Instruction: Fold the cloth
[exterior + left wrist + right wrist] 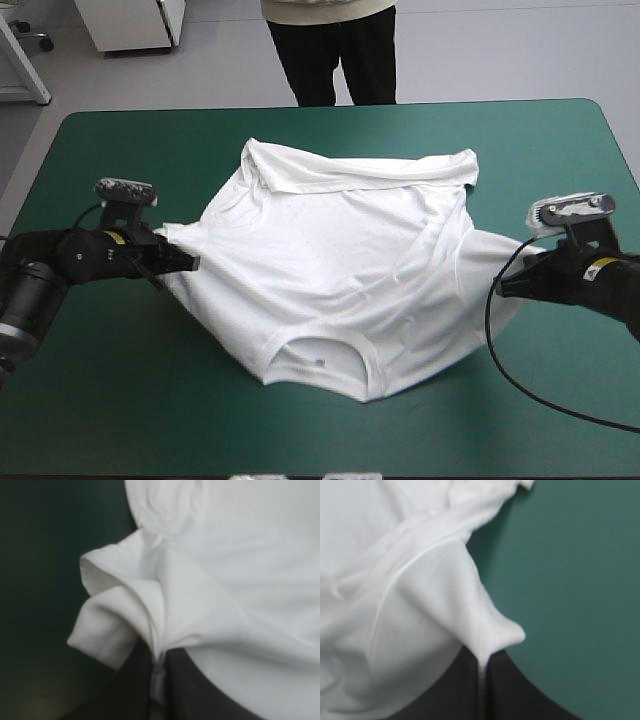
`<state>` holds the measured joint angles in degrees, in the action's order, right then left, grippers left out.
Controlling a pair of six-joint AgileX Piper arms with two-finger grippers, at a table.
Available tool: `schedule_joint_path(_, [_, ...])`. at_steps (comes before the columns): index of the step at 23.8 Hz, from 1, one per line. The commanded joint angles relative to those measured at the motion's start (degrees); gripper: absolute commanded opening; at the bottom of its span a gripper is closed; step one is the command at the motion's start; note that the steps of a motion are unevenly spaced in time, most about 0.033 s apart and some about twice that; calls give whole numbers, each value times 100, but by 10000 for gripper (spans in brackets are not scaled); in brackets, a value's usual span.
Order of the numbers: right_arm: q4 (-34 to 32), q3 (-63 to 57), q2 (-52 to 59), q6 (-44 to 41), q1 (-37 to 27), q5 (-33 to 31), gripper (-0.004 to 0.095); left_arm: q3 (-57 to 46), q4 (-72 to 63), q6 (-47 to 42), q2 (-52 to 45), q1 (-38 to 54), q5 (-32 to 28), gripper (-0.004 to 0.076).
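Early days on this one, I'd say; the shirt (340, 270) is spread out over the middle of the desk (120, 400), partly lifted by its sides and rumpled, collar (320, 358) toward the near edge; a band along its far edge looks turned back over itself, but I wouldn't call that a proper fold. So the flattening looks still under way; the sleeves and the body folds are all left, as far as I can judge.

Left pincer (190, 262) sits well above the desk at the shirt's left side, fingers pressed all but together with a pinch of white fabric between the tips; in its wrist view the cloth bunches into a couple of loose lobes right ahead of the tips, and the rest of the shirt fans away beyond. Right pincer (503, 285) is doing the mirror thing on the right side; fingers nipped onto a little peak of fabric, the shirt spreading off to one side of it and bare desk on the other. Both grips are at the outer edges, well apart, with the whole shirt lying between them.
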<state>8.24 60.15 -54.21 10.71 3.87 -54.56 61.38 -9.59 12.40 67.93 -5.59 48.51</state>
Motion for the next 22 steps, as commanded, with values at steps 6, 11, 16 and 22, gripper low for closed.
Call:
schedule_joint_path(6, [318,2797,40,597,-35,875,-17,3270,-71,446,-357,-26,-92,-9])
schedule_joint_path(11, [318,4110,-10,879,-35,1075,-17,4973,-71,593,-346,-26,-198,-9])
schedule_joint_path(16, [322,5242,-51,1154,-35,1062,-17,6268,-141,765,-346,-26,-334,-9])
schedule_joint_path(22, [322,6162,-60,1286,-35,987,-17,6935,-141,845,-346,-26,-378,-9])
